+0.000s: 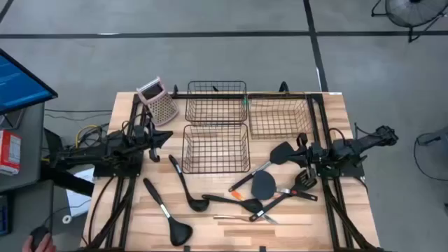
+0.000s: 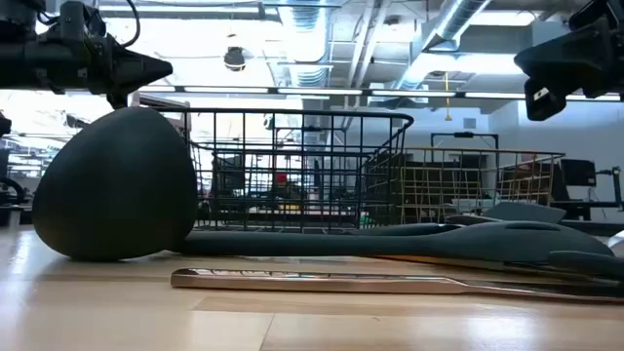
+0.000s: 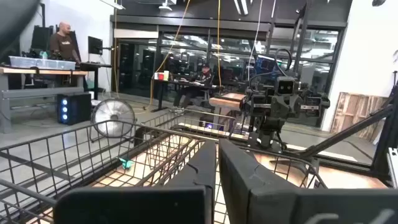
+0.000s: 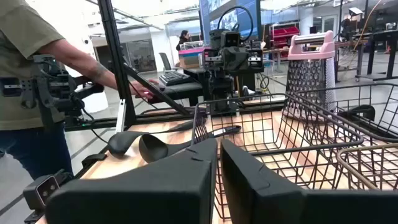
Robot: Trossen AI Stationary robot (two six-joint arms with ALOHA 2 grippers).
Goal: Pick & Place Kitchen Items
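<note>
From above, the kitchen utensils (image 1: 231, 199) are lying scattered on the near half of the wooden table (image 1: 329, 224), in front of three wire baskets (image 1: 215, 126). The left gripper (image 1: 166, 137) is hovering at the left, beside a pink-topped grater (image 1: 157, 100), apart from the ladles (image 1: 183, 180). The right gripper (image 1: 302, 148) is hanging well above the spatulas (image 1: 283, 152) on the right.

At table height, a black ladle (image 2: 117, 185) is lying in front, a thin metal handle (image 2: 322, 283) before it.

In the left wrist view, the left gripper's fingers (image 3: 205, 165) are sitting nearly closed, holding nothing.

In the right wrist view, the right gripper's fingers (image 4: 249, 165) are likewise narrow and empty.
</note>
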